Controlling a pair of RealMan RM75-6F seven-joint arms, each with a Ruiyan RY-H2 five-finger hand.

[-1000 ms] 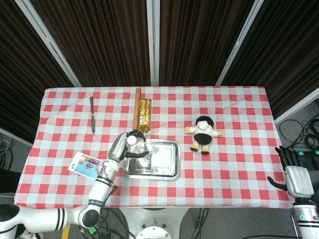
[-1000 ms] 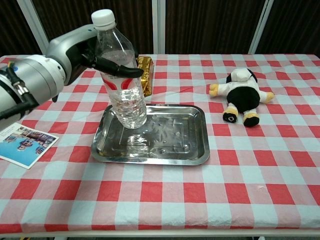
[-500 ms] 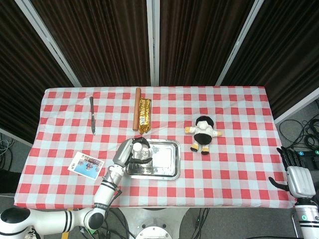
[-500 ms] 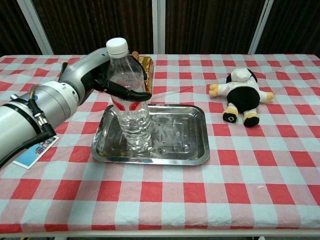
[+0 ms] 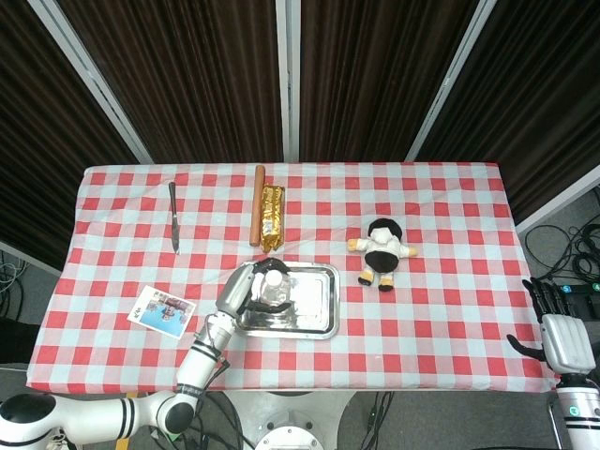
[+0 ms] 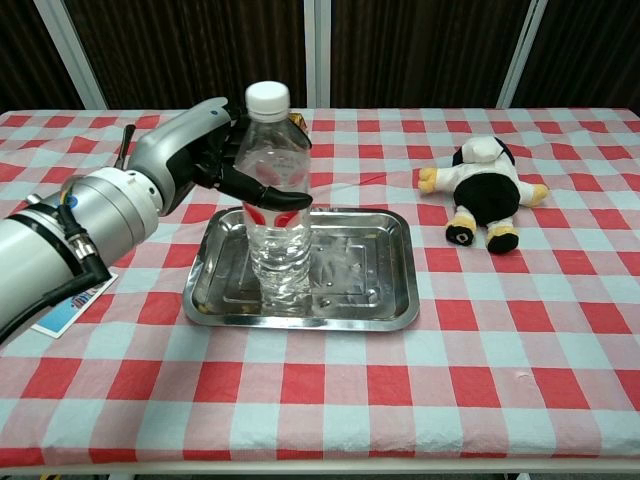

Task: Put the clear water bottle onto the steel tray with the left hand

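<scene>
The clear water bottle (image 6: pixel 278 200) with a white cap stands upright on the left half of the steel tray (image 6: pixel 370 290), its base on the tray floor. My left hand (image 6: pixel 215 160) wraps around the bottle's upper body from the left, fingers curled across its front. From above, the bottle (image 5: pixel 274 286) shows cap-up inside the tray (image 5: pixel 314 309), with the left hand (image 5: pixel 239 291) beside it. My right hand (image 5: pixel 560 333) hangs off the table's right edge, fingers apart, holding nothing.
A black-and-white plush toy (image 6: pixel 485 195) lies right of the tray. A gold packet (image 5: pixel 272 216) and a brown stick (image 5: pixel 258 202) lie behind it. A knife (image 5: pixel 173 216) is at the far left, a photo card (image 5: pixel 161 309) near the front left.
The left hand carried the bottle rightward and down; it was held above the tray's left edge and now stands on the tray floor. The right hand stayed put.
</scene>
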